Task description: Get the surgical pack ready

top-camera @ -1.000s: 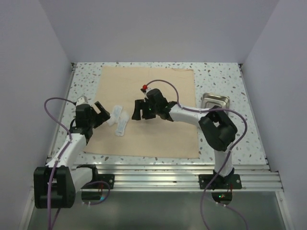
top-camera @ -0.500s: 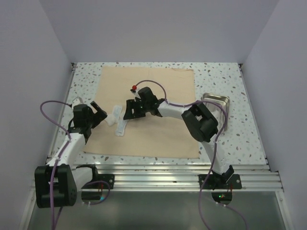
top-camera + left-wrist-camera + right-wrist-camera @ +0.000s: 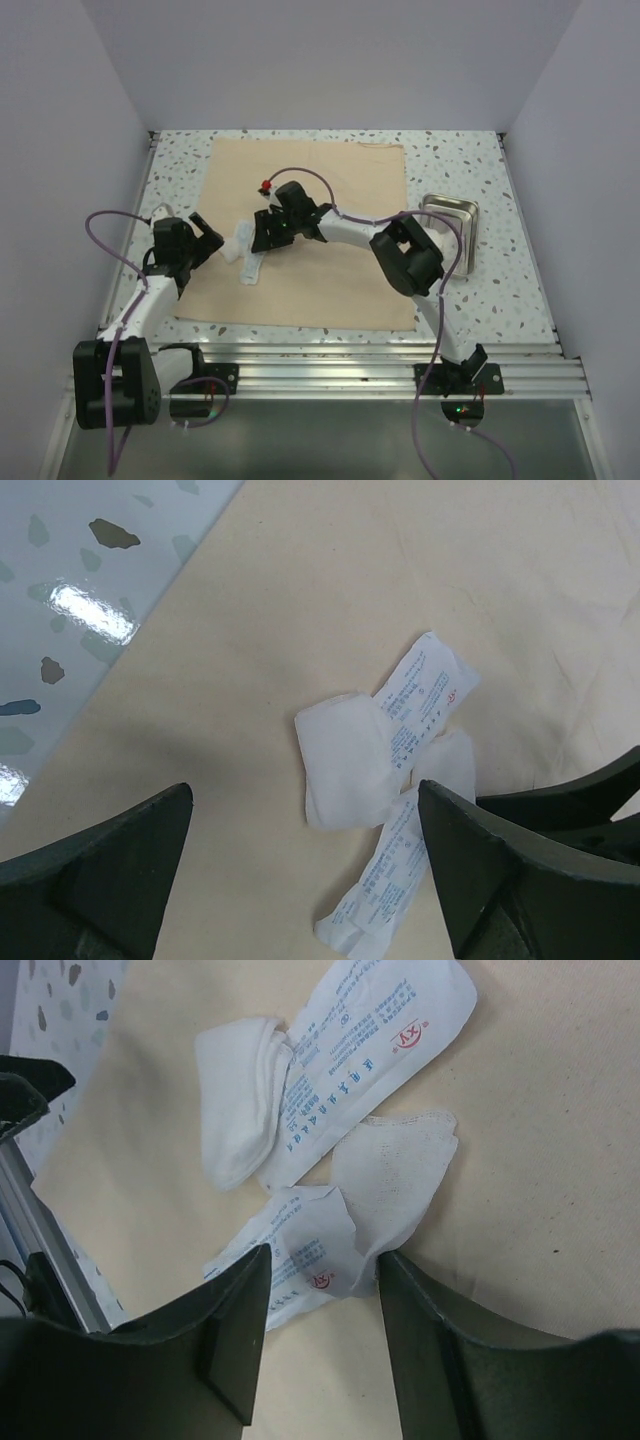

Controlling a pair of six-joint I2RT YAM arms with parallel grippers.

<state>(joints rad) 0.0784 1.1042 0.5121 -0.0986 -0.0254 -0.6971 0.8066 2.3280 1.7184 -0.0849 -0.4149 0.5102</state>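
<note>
Two claws, both low over beige cloth sheet (image 3: 330, 285), spread flat on speckled tabletop (image 3: 520, 290). L claw (image 3: 303, 810): fingers spread wide, nothing held; gauze packets (image 3: 385, 780) lie on cloth just ahead, betw. its fingers. R claw (image 3: 325, 1260): fingers partly spread, straddling torn packet edge and loose gauze pad (image 3: 395, 1175), not pinching. Steel tray (image 3: 468, 212): on tabletop, off cloth, well behind R claw, beside its arm.
</note>
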